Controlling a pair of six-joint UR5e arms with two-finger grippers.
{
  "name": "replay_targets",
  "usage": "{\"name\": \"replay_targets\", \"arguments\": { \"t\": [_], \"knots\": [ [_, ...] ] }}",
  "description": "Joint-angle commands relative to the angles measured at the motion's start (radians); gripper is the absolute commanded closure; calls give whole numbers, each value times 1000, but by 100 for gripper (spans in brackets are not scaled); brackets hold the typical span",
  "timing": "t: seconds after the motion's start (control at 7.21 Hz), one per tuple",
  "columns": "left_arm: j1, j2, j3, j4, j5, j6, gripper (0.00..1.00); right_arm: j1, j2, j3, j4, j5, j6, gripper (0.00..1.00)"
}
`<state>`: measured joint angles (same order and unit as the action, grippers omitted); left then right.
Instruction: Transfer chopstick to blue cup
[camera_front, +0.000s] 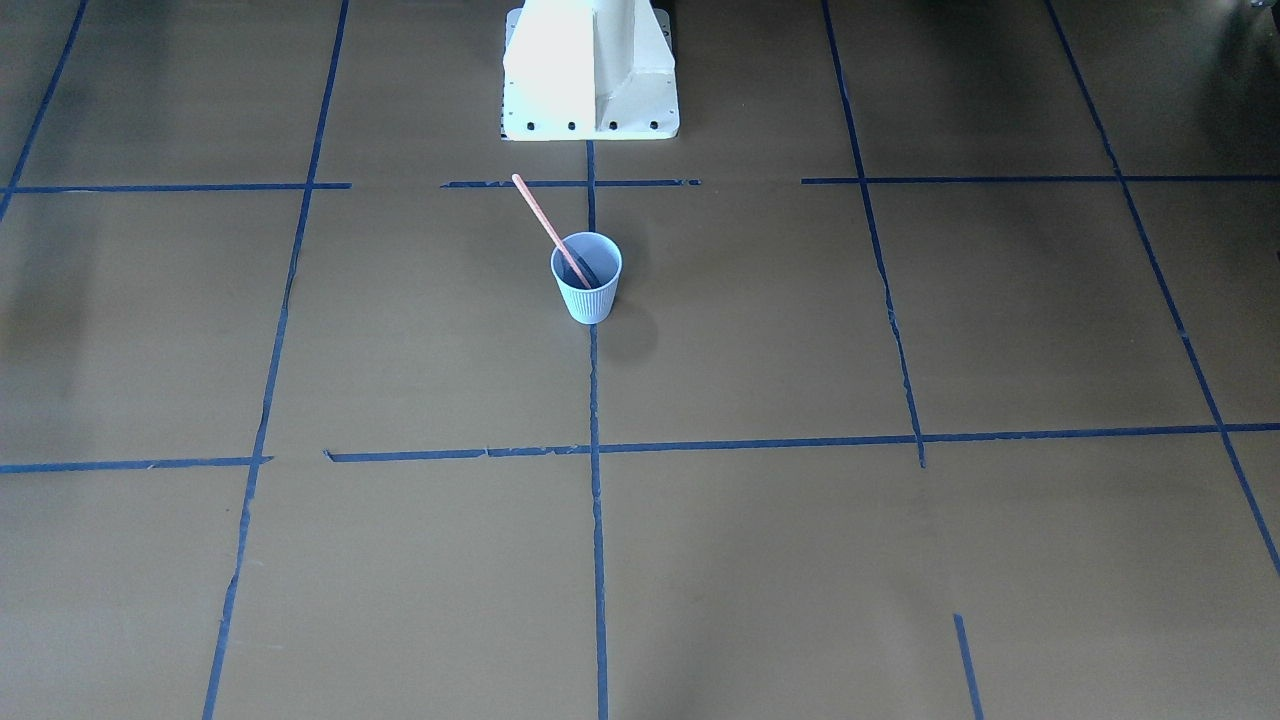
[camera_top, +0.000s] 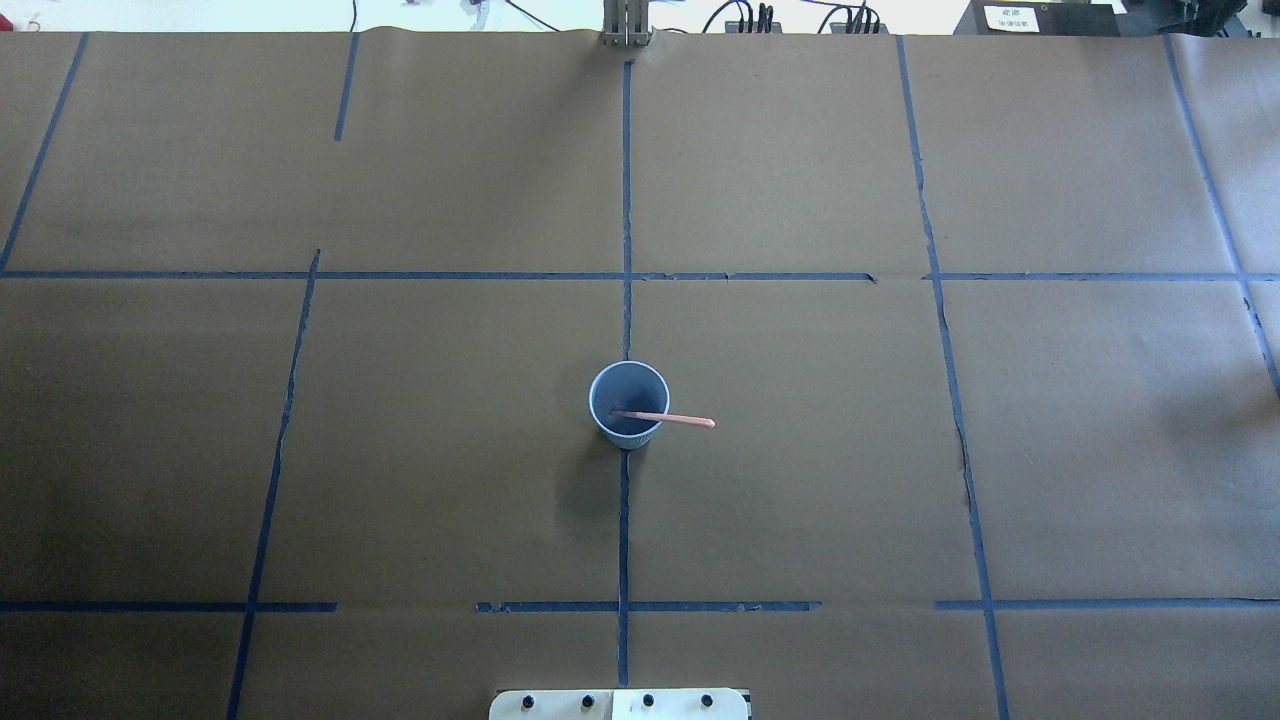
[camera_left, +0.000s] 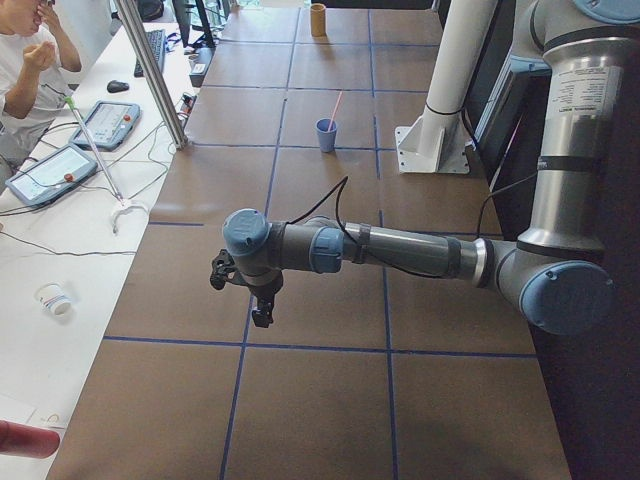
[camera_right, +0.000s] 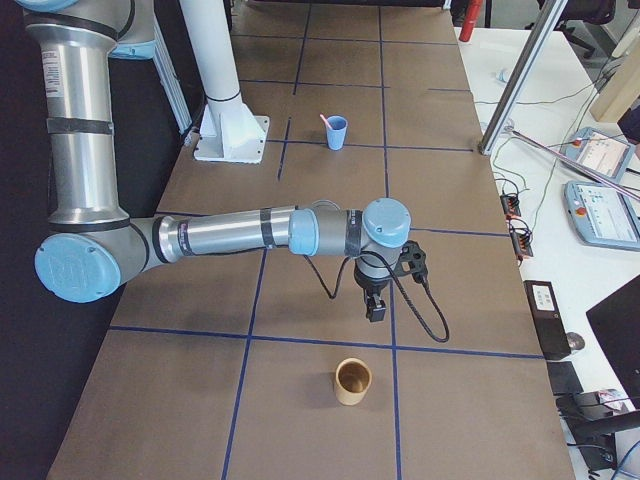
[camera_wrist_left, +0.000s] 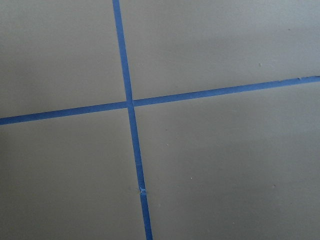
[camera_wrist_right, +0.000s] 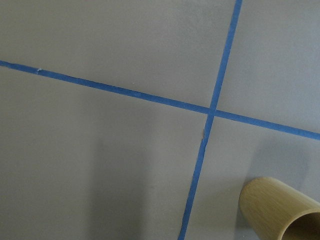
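The chopstick (camera_front: 548, 228) is leaning tilted inside the blue cup (camera_front: 588, 290), its upper end sticking out over the rim, on the table (camera_front: 800, 560). The left end effector (camera_left: 261, 318) and the right end effector (camera_right: 375, 312) are hanging over the table, well apart from the cup (both open). A wooden cup (camera_right: 352, 381) is standing near the right one.

The counter (camera_top: 800, 450) is covered in brown paper, divided into squares by blue tape lines (camera_top: 624, 520). A tan cylindrical holder (camera_right: 352, 381) stands upright near one end. On the adjoining white side counter (camera_left: 30, 330) lie two control pendants (camera_left: 50, 172) and a small white cup (camera_left: 55, 298). A person (camera_left: 20, 75) sits beside it.
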<state>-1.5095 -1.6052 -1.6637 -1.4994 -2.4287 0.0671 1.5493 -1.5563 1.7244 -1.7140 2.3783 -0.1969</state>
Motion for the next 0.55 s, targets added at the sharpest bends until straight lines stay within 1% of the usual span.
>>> {"name": "replay_targets", "arguments": {
  "t": [0.0,0.14,0.42],
  "knots": [
    [2,-2,-8,-1,0,0,0,-2,-2,4,-1,7,1,0],
    [3,-12,-7,-1,0,2,0,-6,1,3,0,27,-1,0],
    [3,-22,-7,-1,2,0,0,-14,5,6,1,32,-1,0]
  ]
}}
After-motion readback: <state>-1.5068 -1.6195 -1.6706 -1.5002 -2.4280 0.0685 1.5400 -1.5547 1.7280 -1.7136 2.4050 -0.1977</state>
